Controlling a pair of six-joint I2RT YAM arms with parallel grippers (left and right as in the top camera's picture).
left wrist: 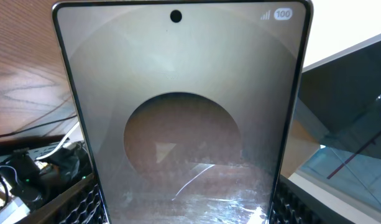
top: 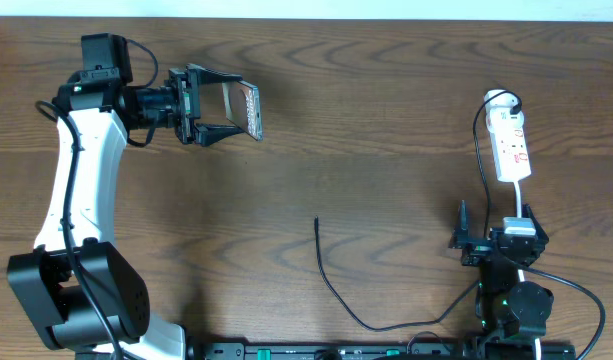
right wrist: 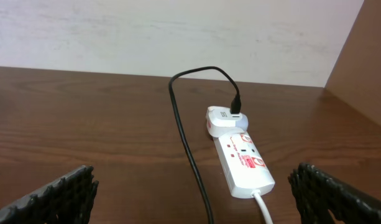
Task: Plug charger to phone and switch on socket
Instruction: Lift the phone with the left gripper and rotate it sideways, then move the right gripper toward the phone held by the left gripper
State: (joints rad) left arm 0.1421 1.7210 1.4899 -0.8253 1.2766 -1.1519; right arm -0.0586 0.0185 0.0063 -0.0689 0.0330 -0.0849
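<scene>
Brownish-screened phone with dark frame, clamped edgewise in left end effector, arm stretched across desk far-left, right end effector spread wide before white socket, charger lying mid-desk

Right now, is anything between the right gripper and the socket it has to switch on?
Nothing visible blocks it. The open right gripper faces the socket across bare table. Only the socket's white cord and the black charger cable trail back toward the gripper.
</scene>
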